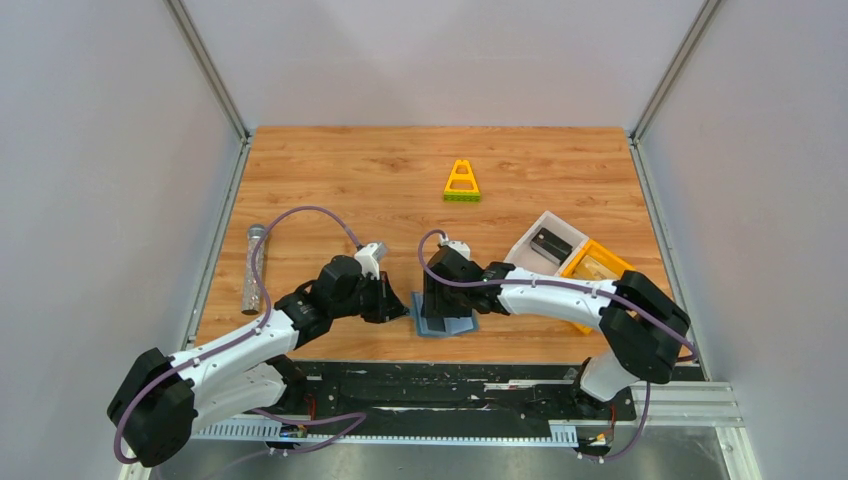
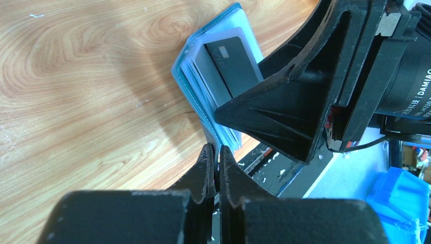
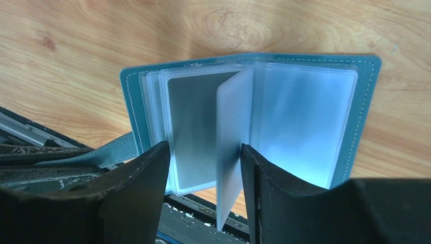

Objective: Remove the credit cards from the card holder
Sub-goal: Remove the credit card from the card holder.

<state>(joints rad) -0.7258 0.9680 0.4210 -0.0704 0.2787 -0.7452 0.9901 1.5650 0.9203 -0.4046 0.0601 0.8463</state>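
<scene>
Card holder (image 1: pixel 447 325) lay spread open, pages up, at the near edge of the wooden table (image 1: pixel 340 170), between your two grippers. Your left gripper (image 2: pixel 216 152) was closed tight, fingers together, at the holder's corner. In the right wrist view the blue tab (image 3: pixel 119 150) ran off the cover's edge and in between those fingers, so you appeared to have the card holder pinched by its tab.

Your right gripper (image 3: pixel 204 147) stood over the open pages with its jaws about half apart. Between them sat a clear sleeve (image 3: pixel 165 112) with a grey credit card (image 3: pixel 195 127) inside it, and one frosted leaf (image 3: pixel 235 137) stood upright beside the inner face of one finger. I could not tell whether either finger pressed on the card; nothing looked clamped.

In the left wrist view that card showed dark, with a small mark near one corner, tucked in its sleeve and partly hidden under your right finger. The sleeves on the other side of the spine looked pale and bluish; whether they held cards I could not tell.

To the right of the holder a white bin (image 1: pixel 530 250) and a yellow bin (image 1: pixel 597 265) sat side by side, the white one with a dark object (image 1: pixel 551 243) in it. A yellow triangular frame (image 1: pixel 461 182) lay well apart toward the far side, and a silvery cylinder (image 1: pixel 252 268) lay by the left edge.
</scene>
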